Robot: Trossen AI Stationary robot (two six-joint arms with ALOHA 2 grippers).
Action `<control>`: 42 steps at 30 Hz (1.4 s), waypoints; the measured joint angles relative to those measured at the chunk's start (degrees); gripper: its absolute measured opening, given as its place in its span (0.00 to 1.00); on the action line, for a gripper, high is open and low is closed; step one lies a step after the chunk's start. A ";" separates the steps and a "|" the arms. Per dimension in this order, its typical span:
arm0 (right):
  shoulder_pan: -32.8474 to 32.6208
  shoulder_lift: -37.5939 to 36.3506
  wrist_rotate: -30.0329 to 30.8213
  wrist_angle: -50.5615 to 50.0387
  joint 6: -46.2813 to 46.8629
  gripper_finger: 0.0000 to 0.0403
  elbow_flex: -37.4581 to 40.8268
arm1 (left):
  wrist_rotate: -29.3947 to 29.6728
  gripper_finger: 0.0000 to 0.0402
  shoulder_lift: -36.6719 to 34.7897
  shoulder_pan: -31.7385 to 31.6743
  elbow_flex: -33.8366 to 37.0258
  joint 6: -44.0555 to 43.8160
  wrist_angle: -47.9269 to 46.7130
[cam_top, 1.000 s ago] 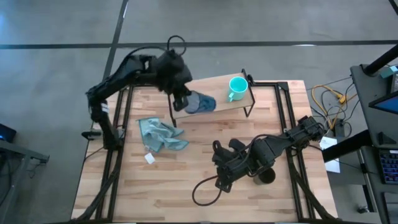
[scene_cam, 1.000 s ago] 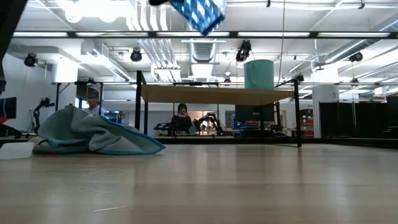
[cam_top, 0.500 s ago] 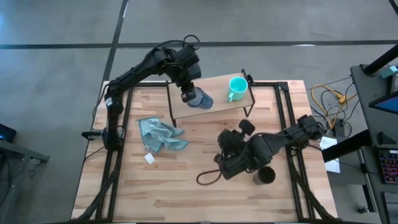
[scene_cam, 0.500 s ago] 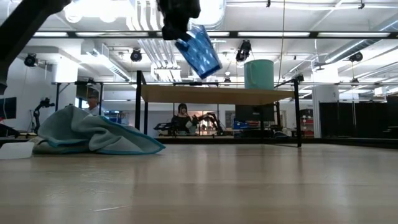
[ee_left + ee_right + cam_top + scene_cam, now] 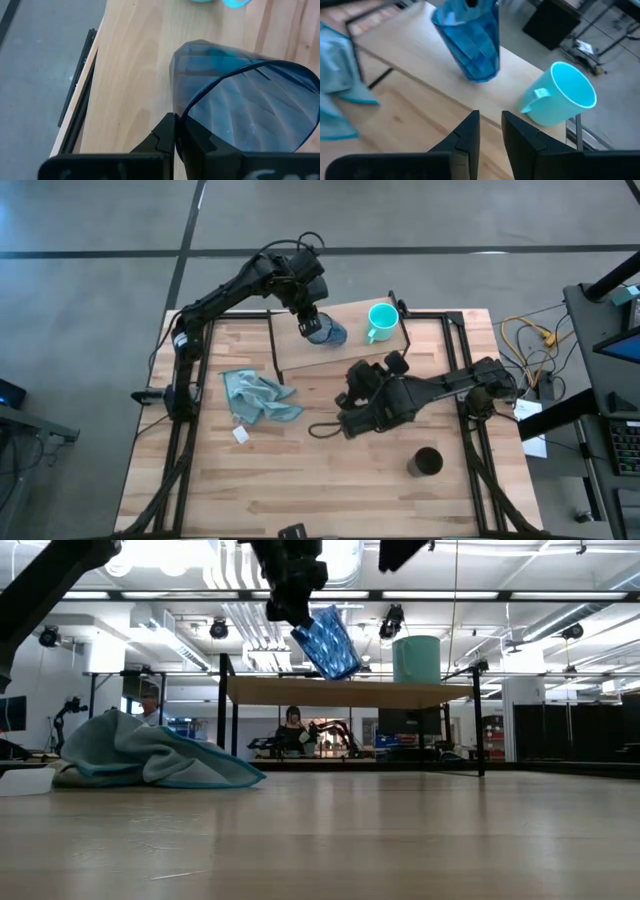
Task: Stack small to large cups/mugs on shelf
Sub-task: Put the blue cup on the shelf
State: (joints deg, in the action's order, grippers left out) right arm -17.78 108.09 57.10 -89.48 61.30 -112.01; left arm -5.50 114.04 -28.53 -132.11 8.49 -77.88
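A crumpled light blue cloth (image 5: 260, 395) lies at the table's left, clear of the work. Beside it, the left gripper (image 5: 306, 320) pinches the rim of the blue glass cup (image 5: 325, 332), tilted just above the shelf (image 5: 350, 348), apparently to set it by the teal mug (image 5: 380, 321) standing there. Rightward, the right gripper (image 5: 352, 398) hovers over the table near the shelf, fingers slightly parted and empty, while the black cup (image 5: 425, 463) waits on the tabletop.

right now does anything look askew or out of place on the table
The translucent blue glass cup hangs tilted above the light wooden shelf, pinched at its rim by the left gripper, not yet set down. A crumpled light blue cloth lies on the tabletop. The black cylindrical cup sits alone near the front; the teal mug stands upright.
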 joint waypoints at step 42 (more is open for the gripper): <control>1.19 0.00 0.02 7.02 -15.41 0.14 -13.28 | -0.11 0.17 -0.13 -0.55 0.89 2.19 7.47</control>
State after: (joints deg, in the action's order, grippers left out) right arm -16.59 108.09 57.12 -82.47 45.89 -125.29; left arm -5.61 113.91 -29.08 -131.22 10.68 -70.41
